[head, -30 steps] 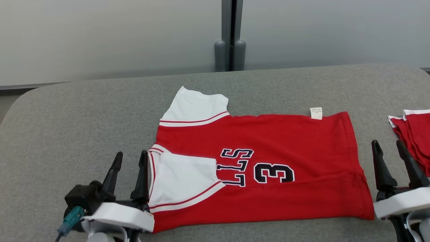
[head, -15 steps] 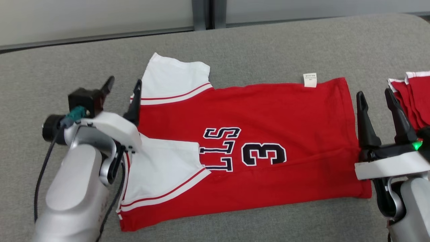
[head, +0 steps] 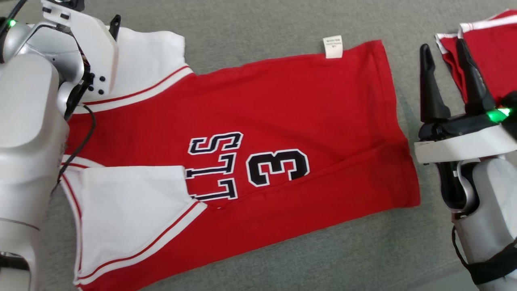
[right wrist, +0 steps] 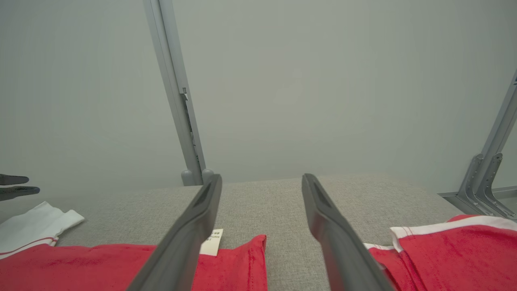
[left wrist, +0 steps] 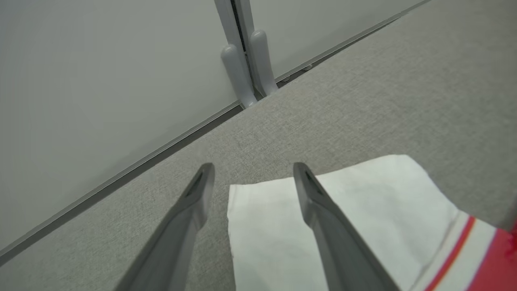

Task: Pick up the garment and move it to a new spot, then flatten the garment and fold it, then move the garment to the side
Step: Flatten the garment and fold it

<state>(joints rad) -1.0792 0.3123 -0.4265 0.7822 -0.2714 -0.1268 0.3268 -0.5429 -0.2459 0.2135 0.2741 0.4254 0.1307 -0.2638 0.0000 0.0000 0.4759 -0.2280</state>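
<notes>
The red number-3 jersey (head: 282, 101) lies flat on the grey worktop (head: 262, 20), near sleeve (head: 129, 210) already folded over the chest. The left pincer (left wrist: 252, 171) hangs wide open over the corner of the far sleeve (left wrist: 363, 210), I'd guess to fold that in too. The right pincer (head: 442, 43), open and empty, waits beside the hem (head: 398, 121), by a folded red stack (head: 486, 36).

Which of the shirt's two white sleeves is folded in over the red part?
The near sleeve, at the head view's lower left: it lies over the red front beside the lettering. The far sleeve sticks out onto the grey table.
</notes>
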